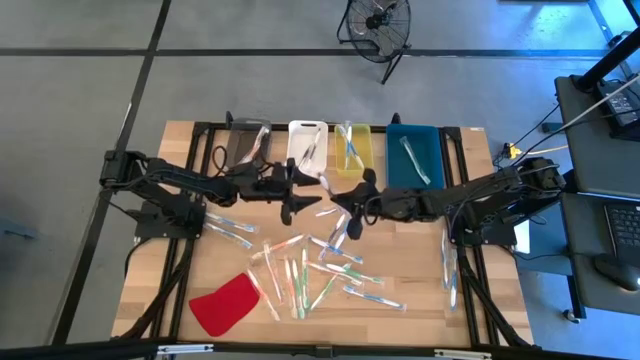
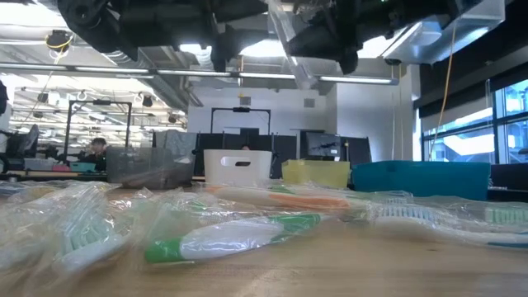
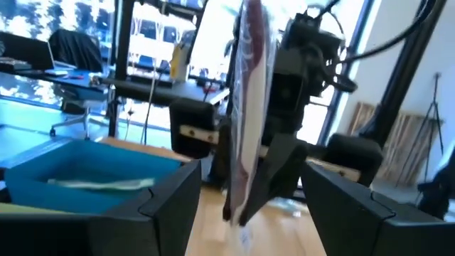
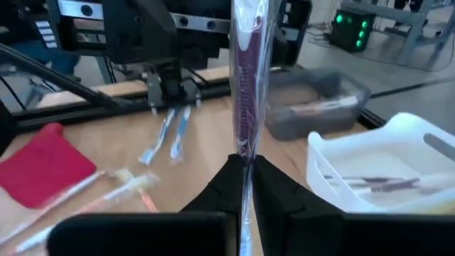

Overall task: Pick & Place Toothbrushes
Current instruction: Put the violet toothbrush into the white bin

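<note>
The counter [image 1: 400, 270] is pale wood grain. Along its far side stand four bins: a smoky grey bin [image 1: 243, 146], a white bin [image 1: 305, 146], a yellow bin [image 1: 355, 150] and a teal-blue bin [image 1: 415, 155]. The red cloth [image 1: 226, 304] is plain red. The scattered toothbrushes [image 1: 300, 272] are whitish with green, blue, pink and orange parts. The wrapped toothbrush [image 4: 249, 85] in the black right gripper [image 4: 245, 188] is dark purple under clear film.

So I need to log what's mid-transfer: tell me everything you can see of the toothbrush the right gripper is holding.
The toothbrush is slim, with dark purplish-maroon parts, sealed in a clear, glossy plastic wrapper. The right gripper is shut on its lower end, so it stands roughly upright between the fingers, raised off the table. The open left gripper faces it close by, fingers either side, not visibly touching. It hangs over the table's middle, in front of the bins.
</note>
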